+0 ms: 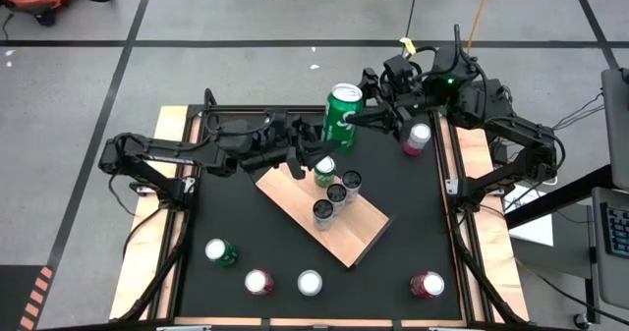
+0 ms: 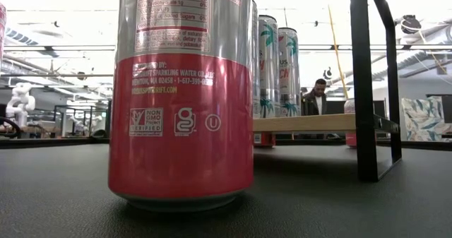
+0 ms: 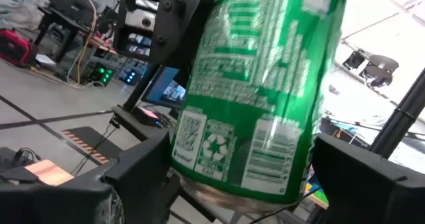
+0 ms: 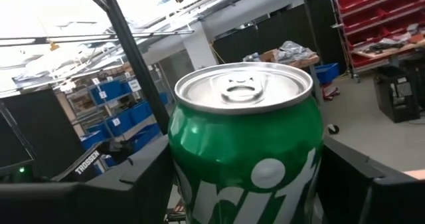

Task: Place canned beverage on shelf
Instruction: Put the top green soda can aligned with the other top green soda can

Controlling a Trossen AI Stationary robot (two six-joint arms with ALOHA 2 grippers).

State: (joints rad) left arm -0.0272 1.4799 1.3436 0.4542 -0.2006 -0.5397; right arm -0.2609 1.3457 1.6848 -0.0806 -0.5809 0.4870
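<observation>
A green canned beverage (image 1: pixel 342 115) hangs high above the table's far middle, roughly upright. My right gripper (image 1: pixel 366 115) reaches in from the right and is shut on it; the can's silver top (image 4: pixel 242 88) shows between its fingers. My left gripper (image 1: pixel 300 159) comes from the left, lower down, and is open. Its fingers (image 3: pixel 143 167) stand on either side of the can's lower end (image 3: pixel 239 164) with narrow gaps. The shelf (image 1: pixel 349 235), a tan wood board on black rods (image 2: pixel 364 82), stands mid-table and carries four cans (image 1: pixel 337 189). My right gripper pinches the can's upper wall (image 4: pixel 182 171), just below the top rim, between its two fingers. The fingers come in about level from the table's right and far side. The can is lifted clear, top up.
Loose cans stand on the black table: green (image 1: pixel 220 252), pink (image 1: pixel 258 282), white (image 1: pixel 310 283) and red (image 1: pixel 427 286) along the near edge, another pink one (image 1: pixel 417 137) at the far right. A red can (image 2: pixel 182 90) fills the low view's foreground.
</observation>
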